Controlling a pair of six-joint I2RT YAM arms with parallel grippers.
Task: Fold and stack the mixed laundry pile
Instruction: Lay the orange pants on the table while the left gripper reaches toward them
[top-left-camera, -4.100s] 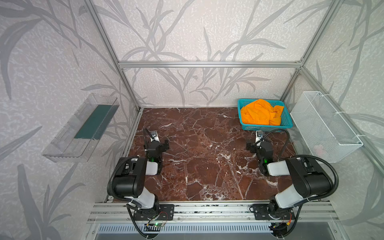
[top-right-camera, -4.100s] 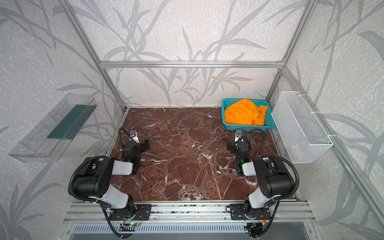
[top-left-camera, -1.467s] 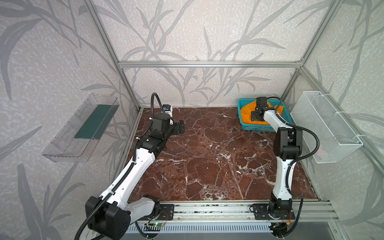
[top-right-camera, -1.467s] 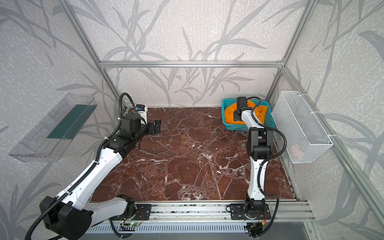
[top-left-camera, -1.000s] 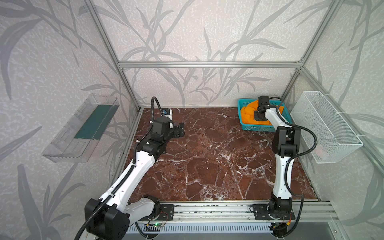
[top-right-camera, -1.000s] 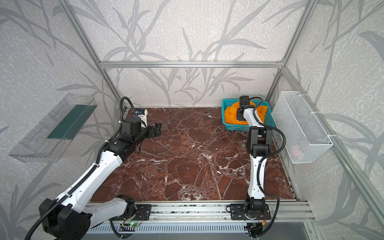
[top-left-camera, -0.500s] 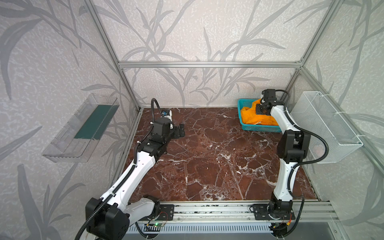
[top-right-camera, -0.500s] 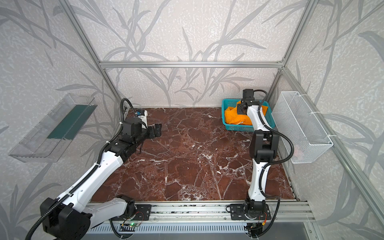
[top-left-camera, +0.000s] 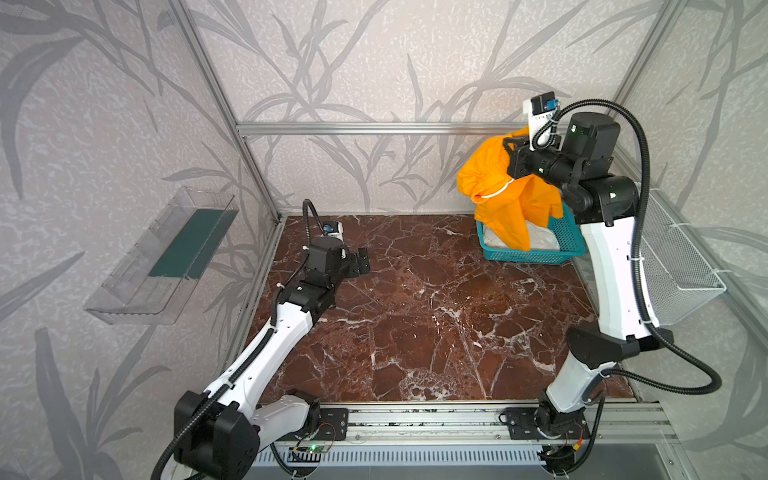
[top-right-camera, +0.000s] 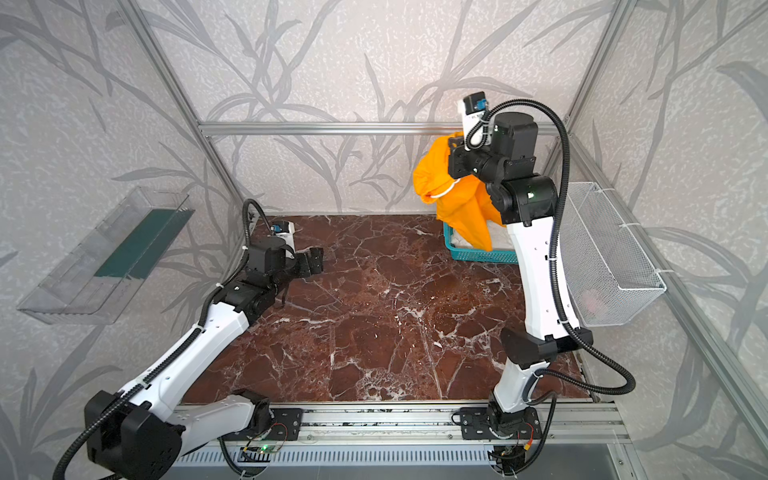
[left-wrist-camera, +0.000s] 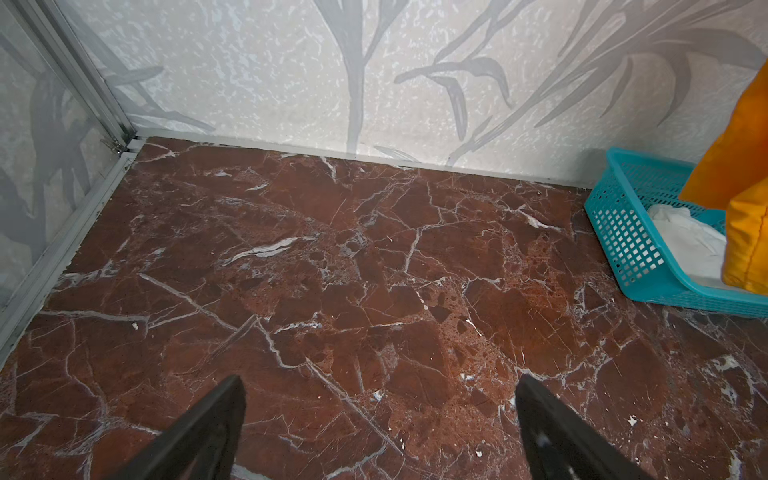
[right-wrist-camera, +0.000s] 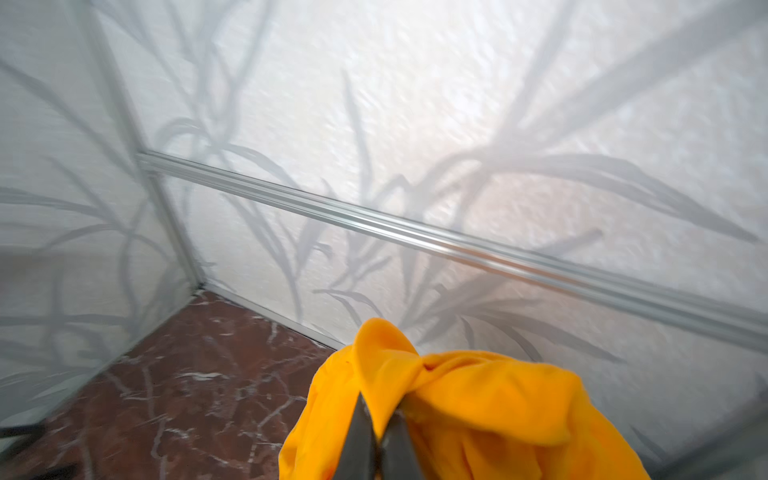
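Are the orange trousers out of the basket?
Yes. The right gripper holds the orange trousers up, bunched, and their lower end hangs above the basket.

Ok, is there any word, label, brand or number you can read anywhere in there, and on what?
No text can be read anywhere.
On the white camera mount of the right arm: a row of tiny dark marks, too small to read.
On the orange trousers, white shirt and teal basket: no print or label showing.
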